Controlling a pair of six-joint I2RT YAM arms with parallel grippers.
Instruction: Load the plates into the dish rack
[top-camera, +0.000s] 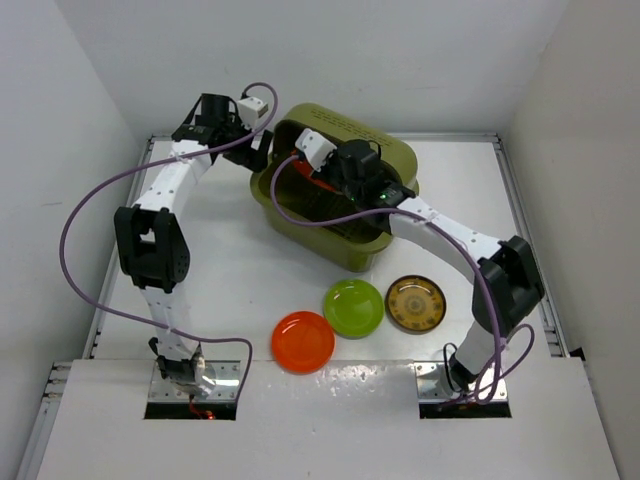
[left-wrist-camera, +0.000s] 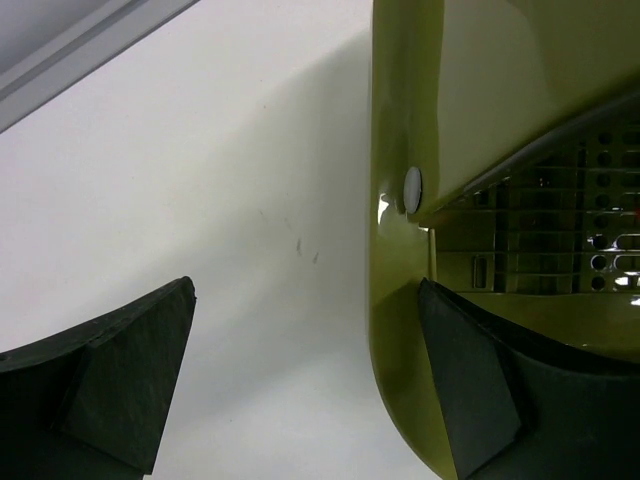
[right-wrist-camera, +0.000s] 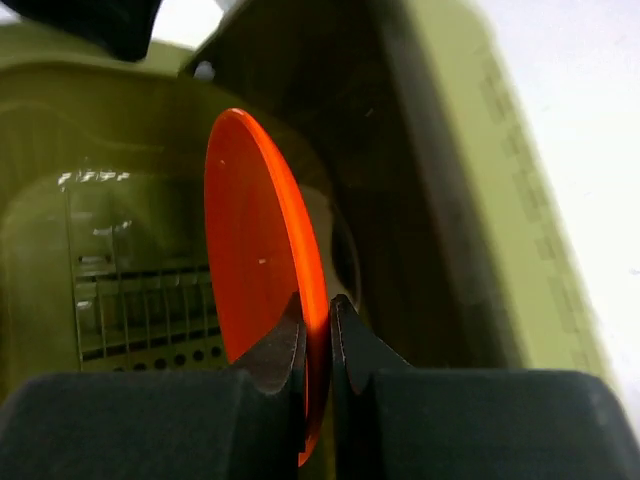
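Plates (top-camera: 352, 308): where are they, near to far?
> Three lie flat on the table (top-camera: 230, 280) just past the arm bases, in a row. Orange-red plate (top-camera: 303, 341) on the left, lime green plate (top-camera: 356, 304) in the middle, brown plate (top-camera: 416, 302) with a golden pattern on the right. The orange-red and green rims meet or nearly so, hard to call. Green and brown are just apart.

Fourth one?
> Second orange-red plate (right-wrist-camera: 250, 260) is inside the dish rack (top-camera: 390, 150), over the slotted floor. Plain, glossy, seen nearly edge-on from the wrist. The right gripper (right-wrist-camera: 318, 310) is clamped on the rim nearest the wrist, one finger on each face.

Seated in a slot?
> Cannot tell. The fingers cover that edge up close, and from above the right arm hides nearly all of the plate.

Left side?
> The left gripper (left-wrist-camera: 305, 300) is at the rack's far-left corner, jaws wide apart and holding nothing. One finger is over bare table, the other over the olive rim. Whether it touches the rim, cannot tell.

Rack itself?
> Olive green, rounded corners, tall back wall. From above, the right arm hides its middle.
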